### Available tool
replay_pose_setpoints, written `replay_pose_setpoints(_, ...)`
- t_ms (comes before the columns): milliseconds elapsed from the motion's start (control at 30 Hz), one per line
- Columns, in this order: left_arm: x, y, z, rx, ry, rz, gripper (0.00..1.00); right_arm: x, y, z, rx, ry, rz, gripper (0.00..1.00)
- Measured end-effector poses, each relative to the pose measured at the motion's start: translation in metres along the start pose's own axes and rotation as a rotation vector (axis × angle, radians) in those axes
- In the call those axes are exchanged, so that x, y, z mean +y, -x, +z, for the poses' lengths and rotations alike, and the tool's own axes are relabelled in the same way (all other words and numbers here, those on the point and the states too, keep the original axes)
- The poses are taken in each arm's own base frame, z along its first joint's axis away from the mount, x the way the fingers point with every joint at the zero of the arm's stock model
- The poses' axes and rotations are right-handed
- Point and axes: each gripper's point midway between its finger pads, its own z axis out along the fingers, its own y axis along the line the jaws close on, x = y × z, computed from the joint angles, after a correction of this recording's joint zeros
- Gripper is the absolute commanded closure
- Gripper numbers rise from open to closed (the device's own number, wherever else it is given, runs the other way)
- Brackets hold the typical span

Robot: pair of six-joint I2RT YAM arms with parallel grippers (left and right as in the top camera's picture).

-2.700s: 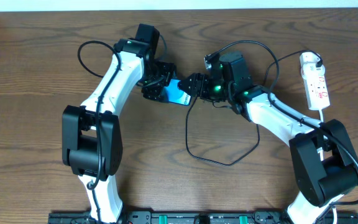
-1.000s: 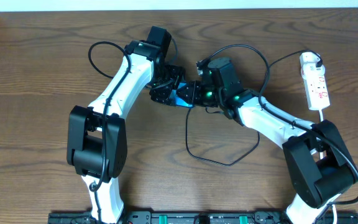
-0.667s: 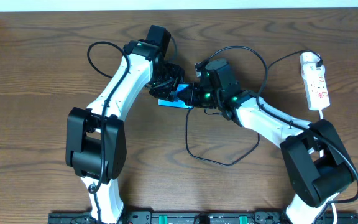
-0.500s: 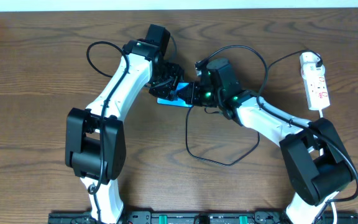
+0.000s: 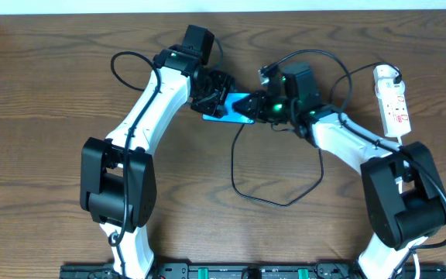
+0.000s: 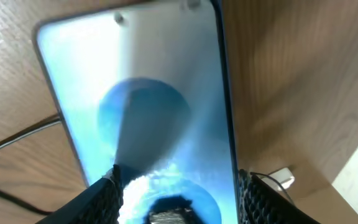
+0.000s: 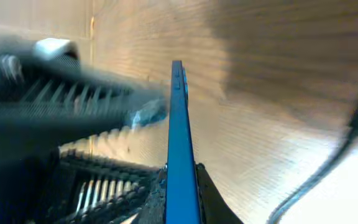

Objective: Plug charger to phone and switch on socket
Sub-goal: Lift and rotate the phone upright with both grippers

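The phone point(image 5: 235, 105), its screen bright blue, is lifted over the table between both arms. My left gripper point(image 5: 221, 99) is shut across its width; in the left wrist view the screen point(image 6: 148, 93) takes up the middle of the frame and the fingers point(image 6: 104, 196) press both long edges. My right gripper point(image 5: 255, 109) is shut on the other end, pinching the phone point(image 7: 178, 124) edge-on across its thickness. The charger point(image 5: 273, 198) lies as a thin black loop on the table below the phone; its connector tip is not discernible. The socket point(image 5: 393, 101) lies at the far right.
The wooden table point(image 5: 53, 93) is bare at the left and along the front. A dark blurred cable point(image 7: 347, 143) runs at the right of the right wrist view. A black cable point(image 6: 17, 134) crosses the wood left of the phone.
Both grippers have tightened onto the phone. The phone has shifted right and slightly away from the front edge, and the right arm has drawn back to the right with it.
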Motion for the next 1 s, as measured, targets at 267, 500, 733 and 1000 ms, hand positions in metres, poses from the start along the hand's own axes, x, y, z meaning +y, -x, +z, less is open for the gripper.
replay_pose_setpoints(267, -0.009, 0.001, 0.000, -0.008, -0.038, 0.116, 0.25, -0.032, 0.070, -0.042, -0.232, -0.039, 0.122, 0.99)
replay_pose_setpoints(500, -0.043, -0.004, -0.004, 0.016, -0.177, 0.244, 0.18, -0.008, 0.106, -0.059, -0.356, 0.101, 0.242, 0.98)
replay_pose_setpoints(733, -0.096, -0.014, -0.023, 0.053, -0.414, 0.381, 0.21, -0.003, 0.119, -0.066, -0.401, 0.184, 0.518, 0.99)
replay_pose_setpoints(1000, -0.124, -0.019, -0.038, 0.039, -0.542, 0.451, 0.32, 0.012, 0.127, -0.070, -0.401, 0.290, 0.712, 0.98)
